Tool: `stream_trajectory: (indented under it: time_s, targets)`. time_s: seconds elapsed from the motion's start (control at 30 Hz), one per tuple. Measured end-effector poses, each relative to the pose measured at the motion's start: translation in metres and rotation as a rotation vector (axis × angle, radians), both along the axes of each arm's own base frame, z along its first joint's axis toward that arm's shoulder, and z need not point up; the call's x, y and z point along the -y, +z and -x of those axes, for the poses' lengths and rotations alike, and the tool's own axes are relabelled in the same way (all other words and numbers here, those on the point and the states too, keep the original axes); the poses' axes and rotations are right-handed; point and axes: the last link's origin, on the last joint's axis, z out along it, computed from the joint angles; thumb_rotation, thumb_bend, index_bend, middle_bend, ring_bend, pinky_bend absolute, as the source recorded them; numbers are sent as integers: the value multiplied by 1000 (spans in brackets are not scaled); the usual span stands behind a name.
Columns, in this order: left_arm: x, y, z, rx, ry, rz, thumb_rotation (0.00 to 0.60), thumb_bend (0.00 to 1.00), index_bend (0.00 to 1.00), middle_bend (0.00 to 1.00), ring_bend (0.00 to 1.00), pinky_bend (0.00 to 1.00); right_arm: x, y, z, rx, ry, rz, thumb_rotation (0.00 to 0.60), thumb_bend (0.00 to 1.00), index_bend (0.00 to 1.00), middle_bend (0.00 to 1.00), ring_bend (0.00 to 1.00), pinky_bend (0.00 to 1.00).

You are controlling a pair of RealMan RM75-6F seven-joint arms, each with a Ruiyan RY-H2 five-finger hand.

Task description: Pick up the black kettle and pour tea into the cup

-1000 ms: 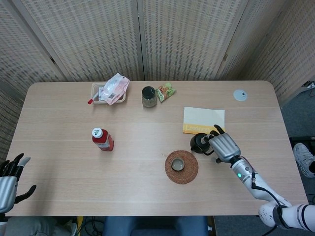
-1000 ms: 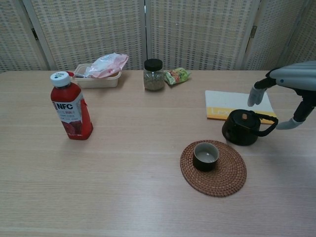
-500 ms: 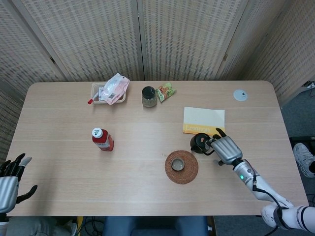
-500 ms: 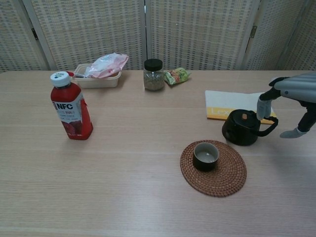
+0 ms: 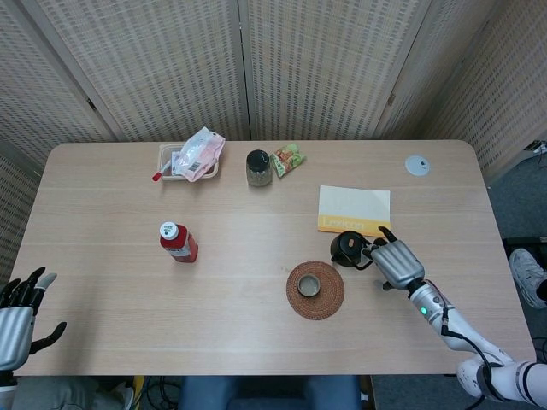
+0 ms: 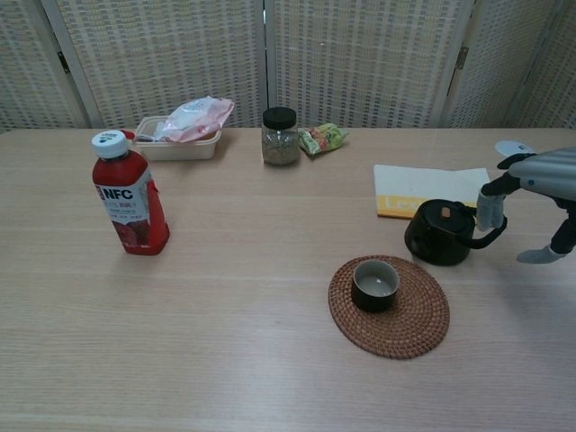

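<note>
Our right hand (image 6: 538,193) has slid lower and further right, now at the black kettle's (image 6: 439,233) handle.
Nearest us, our left hand (image 5: 15,318) hangs spread and empty; the cup (image 6: 374,283) sits on its woven coaster (image 6: 418,326); beyond, the kettle stands touching the booklet (image 6: 416,187), right fingers (image 6: 491,210) apart, gripping nothing.

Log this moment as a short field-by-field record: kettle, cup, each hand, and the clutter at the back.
kettle: black kettle upright on table, beside the mat
cup: cup on round woven mat, appears empty
right hand: right hand at the kettle's handle, fingers apart, no grip yet
left hand: left hand open at table's near left edge
back clutter: red juice bottle, jar, snack packet, food tray, booklet
</note>
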Motion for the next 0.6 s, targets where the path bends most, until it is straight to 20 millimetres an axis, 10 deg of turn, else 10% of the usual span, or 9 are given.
stream_trajectory:
  time_s: [0.6]
  targets:
    - [0, 0, 1, -1, 6, 3, 600, 222, 140, 62, 162, 87, 6, -7, -2, 31, 8, -9, 600, 61, 412, 407, 264, 0]
